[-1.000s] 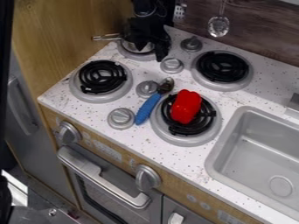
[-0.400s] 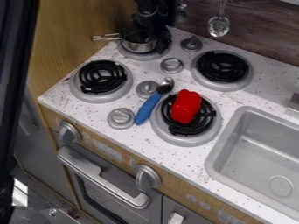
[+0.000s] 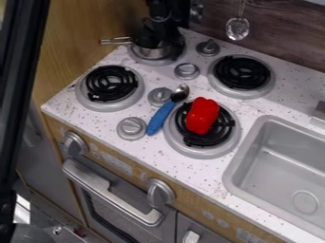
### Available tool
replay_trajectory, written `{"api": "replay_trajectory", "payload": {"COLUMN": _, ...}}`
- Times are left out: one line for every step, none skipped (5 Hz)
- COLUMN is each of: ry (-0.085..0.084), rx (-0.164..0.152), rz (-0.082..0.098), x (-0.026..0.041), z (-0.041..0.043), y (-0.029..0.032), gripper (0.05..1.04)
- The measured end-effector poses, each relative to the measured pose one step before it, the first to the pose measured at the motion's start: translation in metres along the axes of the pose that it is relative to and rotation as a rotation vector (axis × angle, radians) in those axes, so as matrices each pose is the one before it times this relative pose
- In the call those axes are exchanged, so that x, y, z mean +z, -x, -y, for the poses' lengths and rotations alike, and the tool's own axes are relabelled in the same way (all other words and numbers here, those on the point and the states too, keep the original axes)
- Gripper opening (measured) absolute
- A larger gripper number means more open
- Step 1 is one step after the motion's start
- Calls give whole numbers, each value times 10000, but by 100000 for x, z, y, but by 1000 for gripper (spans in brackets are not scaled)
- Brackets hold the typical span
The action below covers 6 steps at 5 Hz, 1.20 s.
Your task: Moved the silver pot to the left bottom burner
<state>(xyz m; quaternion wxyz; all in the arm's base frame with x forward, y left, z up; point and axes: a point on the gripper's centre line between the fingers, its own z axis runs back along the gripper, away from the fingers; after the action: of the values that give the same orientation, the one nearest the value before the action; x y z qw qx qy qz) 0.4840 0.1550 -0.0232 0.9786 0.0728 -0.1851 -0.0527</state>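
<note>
Your speckled bench (image 3: pixel 95 121) held 4 burners (image 3: pixel 111 84) beside a wooden panel (image 3: pixel 89 28); whether your gripper (image 3: pixel 166 29) pinched the pot (image 3: pixel 150 51), I couldn't tell.

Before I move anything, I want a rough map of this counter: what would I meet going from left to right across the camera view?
Left front burner → blue-handled spoon → red toy pepper → sink.

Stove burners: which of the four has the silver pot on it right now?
The back-left burner, beside the wooden wall; the silver pot sits there, and the other three hold no pot.
</note>
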Motion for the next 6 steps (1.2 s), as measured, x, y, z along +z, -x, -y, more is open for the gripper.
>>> {"api": "replay_trajectory", "payload": {"ry": 255, "rx": 215, "rz": -391, "x": -1502, "z": 672, "y": 1186, "gripper": 945}}
{"api": "replay_trajectory", "payload": {"ry": 233, "rx": 363, "rz": 67, "x": -581, "z": 325, "y": 495, "gripper": 660}}
{"api": "replay_trajectory", "payload": {"ry": -98, "rx": -38, "rz": 10, "x": -90, "z": -305, "y": 168, "gripper": 364}}
{"api": "replay_trajectory", "payload": {"ry": 72, "rx": 56, "rz": 97, "x": -8, "z": 137, "y": -95, "gripper": 148}}
{"api": "replay_trajectory", "payload": {"ry": 197, "rx": -252, "rz": 178, "x": 1010, "z": 513, "y": 144, "gripper": 84}}
{"api": "replay_trajectory", "payload": {"ry": 151, "rx": 239, "rz": 513, "x": 3045, "z": 744, "y": -24, "gripper": 72}}
